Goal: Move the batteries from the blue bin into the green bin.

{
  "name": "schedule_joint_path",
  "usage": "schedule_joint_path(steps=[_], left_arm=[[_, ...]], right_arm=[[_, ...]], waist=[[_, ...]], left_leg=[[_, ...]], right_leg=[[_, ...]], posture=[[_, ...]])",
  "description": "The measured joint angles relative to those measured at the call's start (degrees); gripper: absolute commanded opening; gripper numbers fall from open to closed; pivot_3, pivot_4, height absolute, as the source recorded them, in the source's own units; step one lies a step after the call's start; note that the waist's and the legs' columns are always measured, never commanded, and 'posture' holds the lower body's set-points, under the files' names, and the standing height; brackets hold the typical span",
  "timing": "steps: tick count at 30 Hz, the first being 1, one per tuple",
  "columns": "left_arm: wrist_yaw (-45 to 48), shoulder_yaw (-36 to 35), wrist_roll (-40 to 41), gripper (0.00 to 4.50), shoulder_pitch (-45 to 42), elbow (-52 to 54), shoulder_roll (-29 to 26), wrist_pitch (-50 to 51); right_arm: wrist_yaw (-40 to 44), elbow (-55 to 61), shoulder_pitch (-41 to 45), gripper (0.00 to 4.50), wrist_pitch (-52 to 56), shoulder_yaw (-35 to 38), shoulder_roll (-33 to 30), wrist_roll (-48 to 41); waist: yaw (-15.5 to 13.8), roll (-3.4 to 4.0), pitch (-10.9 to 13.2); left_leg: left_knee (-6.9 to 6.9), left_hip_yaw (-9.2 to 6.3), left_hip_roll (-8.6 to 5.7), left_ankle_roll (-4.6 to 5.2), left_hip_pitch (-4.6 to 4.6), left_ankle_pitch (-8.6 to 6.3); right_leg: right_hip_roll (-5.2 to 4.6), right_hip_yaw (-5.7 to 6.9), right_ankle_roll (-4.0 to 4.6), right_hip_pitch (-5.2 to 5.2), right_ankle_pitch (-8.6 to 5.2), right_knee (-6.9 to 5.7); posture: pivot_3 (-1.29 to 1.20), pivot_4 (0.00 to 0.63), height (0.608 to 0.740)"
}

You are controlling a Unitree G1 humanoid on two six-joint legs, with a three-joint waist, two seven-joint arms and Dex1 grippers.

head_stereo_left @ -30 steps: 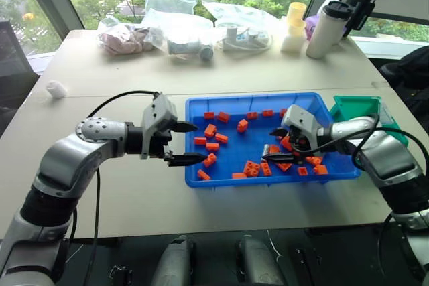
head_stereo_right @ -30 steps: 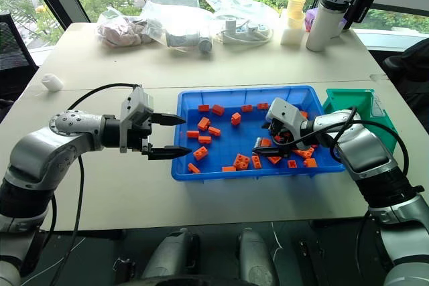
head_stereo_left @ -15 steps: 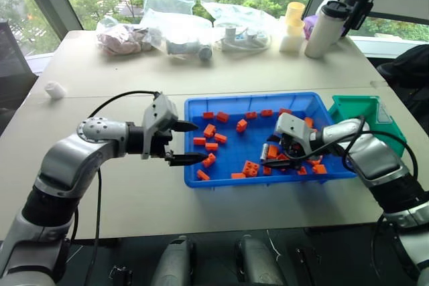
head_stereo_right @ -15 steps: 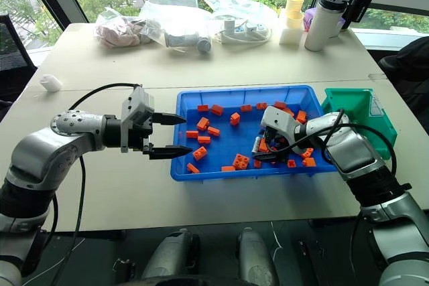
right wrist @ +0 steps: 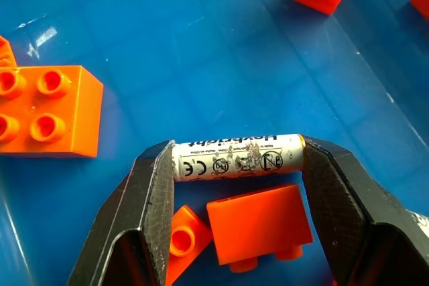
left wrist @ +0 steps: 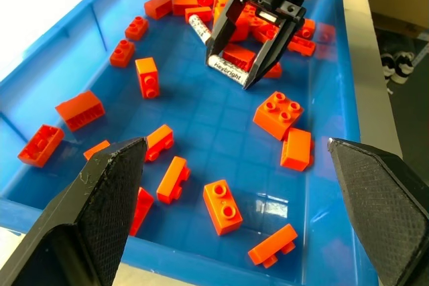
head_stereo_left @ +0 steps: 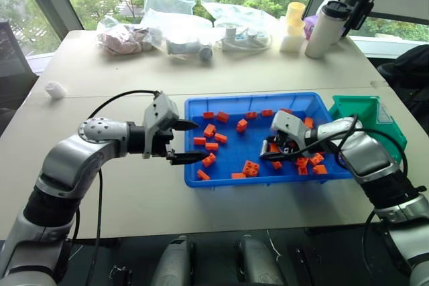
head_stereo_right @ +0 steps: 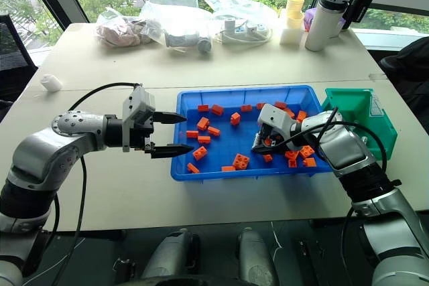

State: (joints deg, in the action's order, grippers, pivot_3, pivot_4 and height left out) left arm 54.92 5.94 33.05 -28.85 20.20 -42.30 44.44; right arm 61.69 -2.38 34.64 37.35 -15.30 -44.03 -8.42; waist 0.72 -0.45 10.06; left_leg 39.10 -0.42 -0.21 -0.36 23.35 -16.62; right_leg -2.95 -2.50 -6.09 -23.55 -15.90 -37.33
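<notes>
Our right gripper (right wrist: 236,165) has both fingertips pressed on the ends of a battery (right wrist: 238,157), down on the blue bin (head_stereo_left: 228,103) floor among orange blocks (left wrist: 277,114). Left gripper (head_stereo_left: 186,142) hangs wide open, holding nothing, beside the bin's near-left wall.

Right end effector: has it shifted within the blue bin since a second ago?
Yes. The right end effector moved away from the green bin, toward the blue bin's middle.
</notes>
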Motion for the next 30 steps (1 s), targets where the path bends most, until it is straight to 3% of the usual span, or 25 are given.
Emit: schedule_joint_path(steps=[10,16,20,27,29,30], left_arm=[[-1.3,-1.1,1.5,4.5,-2.3,-0.2,2.9,0.2],[-1.5,-1.1,2.1,4.5,-7.4,-2.8,7.3,-0.1],[-0.8,-0.1,1.9,4.5,-9.7,-5.0,9.2,-1.1],[1.4,5.6,-3.7,4.5,-12.5,-9.9,11.0,-5.7],[1.9,6.2,-4.7,4.5,-12.4,-10.8,11.0,-6.5],[2.1,6.3,-5.0,4.5,-12.4,-11.0,11.1,-6.7]], right_arm=[[-8.0,5.1,2.3,2.2,7.4,20.0,0.8,-10.5],[-17.1,4.6,-1.8,2.2,11.0,34.0,-5.8,-10.7],[-20.9,3.0,-7.1,2.2,12.6,36.7,-8.8,-9.0],[-27.6,-0.8,-12.8,2.2,15.3,38.0,-7.5,-8.0],[-28.8,-1.5,-12.7,3.27,15.1,38.0,-7.5,-7.9],[-29.4,-2.1,-12.6,3.56,14.8,38.0,-7.5,-7.7]], waist=[[-0.3,0.0,0.0],[-0.9,0.0,0.0],[-0.7,0.0,0.0],[0.3,0.07,0.0],[0.3,0.08,0.0],[0.3,0.08,0.0]], left_leg=[[-0.01,-0.02,-0.06,0.0,0.02,0.0],[-0.01,0.03,-0.13,0.0,0.04,0.0],[-0.01,0.12,-0.11,0.0,0.0,0.0],[-0.02,0.16,-0.03,0.01,-0.02,0.0],[-0.02,0.14,0.02,0.01,-0.04,0.0],[-0.02,0.14,0.03,0.01,-0.03,0.0]], right_leg=[[-0.25,0.0,0.0,0.01,0.0,0.0],[-0.28,0.01,0.0,0.01,0.0,0.02],[-0.15,-0.02,-0.01,0.02,0.0,0.01],[0.05,-0.12,-0.01,-0.02,0.01,-0.06],[0.12,-0.12,-0.01,-0.02,0.01,-0.08],[0.13,-0.12,-0.01,-0.02,0.0,-0.09]], posture=[[0.0,0.15,0.74],[0.0,0.15,0.74],[0.0,0.15,0.74],[0.0,0.15,0.74],[0.0,0.15,0.74],[0.0,0.15,0.74]])
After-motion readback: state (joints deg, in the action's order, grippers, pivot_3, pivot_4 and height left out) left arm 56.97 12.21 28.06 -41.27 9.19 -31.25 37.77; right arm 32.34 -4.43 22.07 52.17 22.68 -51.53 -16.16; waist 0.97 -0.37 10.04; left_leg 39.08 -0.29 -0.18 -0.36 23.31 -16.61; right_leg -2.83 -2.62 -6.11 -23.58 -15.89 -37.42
